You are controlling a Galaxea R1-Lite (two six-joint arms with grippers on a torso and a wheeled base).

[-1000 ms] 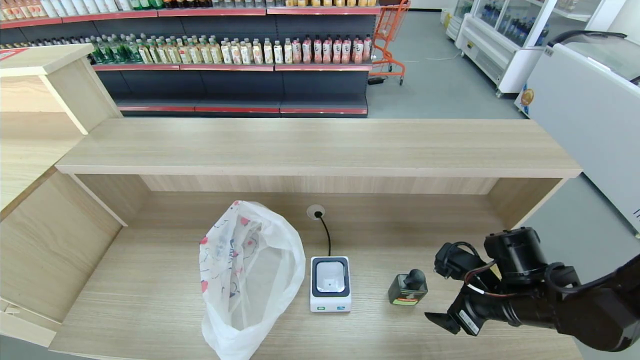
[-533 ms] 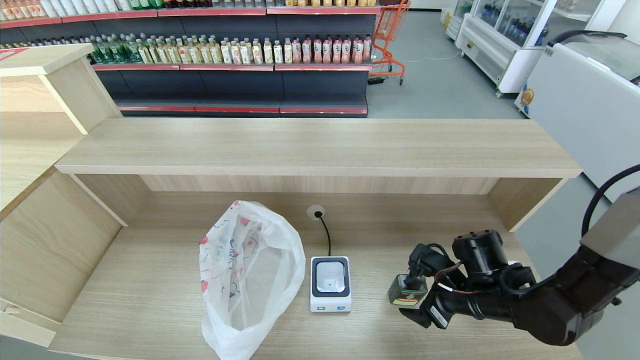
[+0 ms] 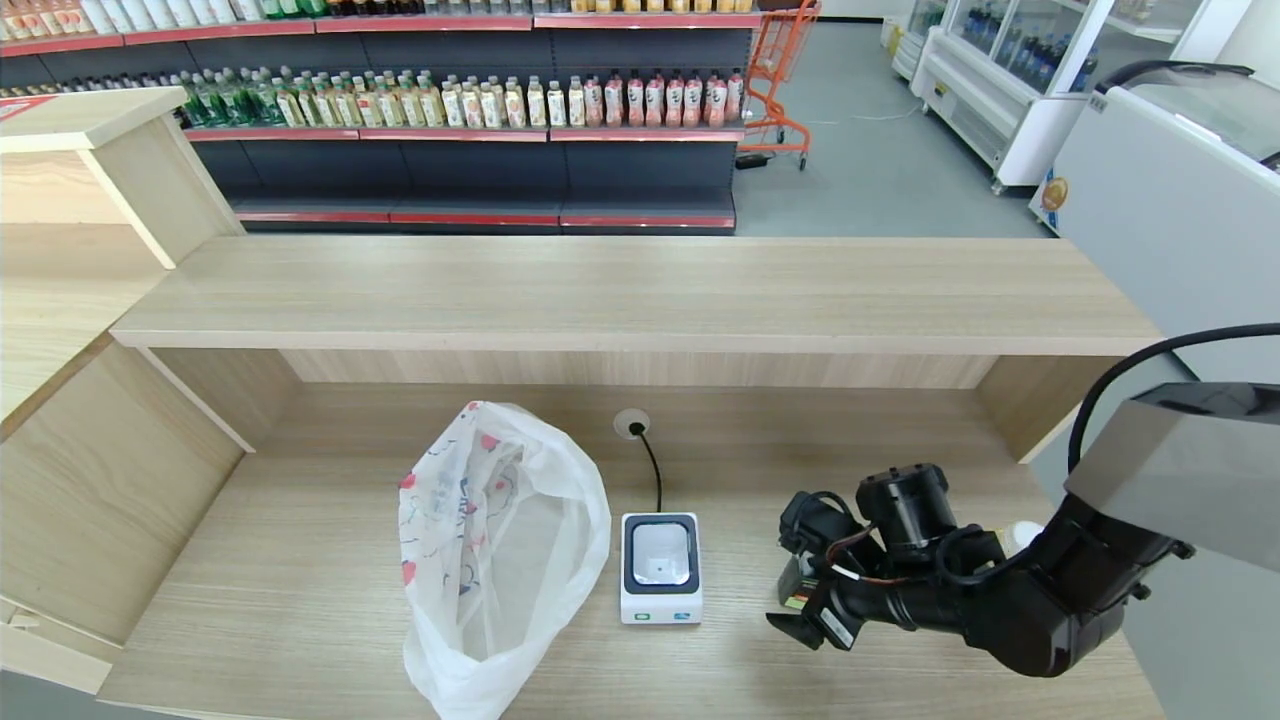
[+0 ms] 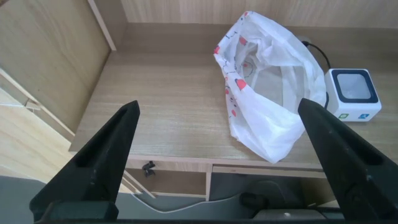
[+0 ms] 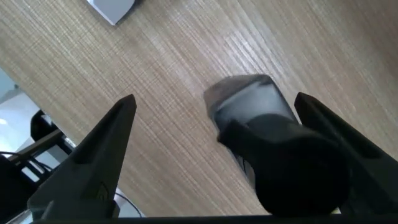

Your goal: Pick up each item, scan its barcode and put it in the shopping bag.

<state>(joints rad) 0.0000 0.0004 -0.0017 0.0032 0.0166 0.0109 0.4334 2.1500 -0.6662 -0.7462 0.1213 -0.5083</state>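
— Closest in, what is the right gripper (image 5: 214,102) doing?

— Its fingers are spread wide, one on each side of the bottle (image 5: 261,124), and they grip nothing yet. I can't tell whether either finger touches it.

— How does the bottle sit?

— On the counter (image 3: 300,580), at the robot's right. As far as I can judge it stands upright with the dark cap on top, so its long axis runs up and down. The gripper comes at it from the right, a little above.

— So what does the next move need?

— Probably just closing on the body below the cap. The right arm is clearly the nearer one.

— And the left gripper (image 4: 219,104)?

— It hangs well apart on the left, fingers wide and holding nothing.

— Going further out?

— The scanner (image 3: 660,565) sits just left of the bottle. The bag (image 3: 500,540) stands beside the scanner, further left, mouth gaping.

— Counts?

— Two items, one scanner, one bag, two grippers. Far behind are shelves (image 3: 470,130) lined with drinks.
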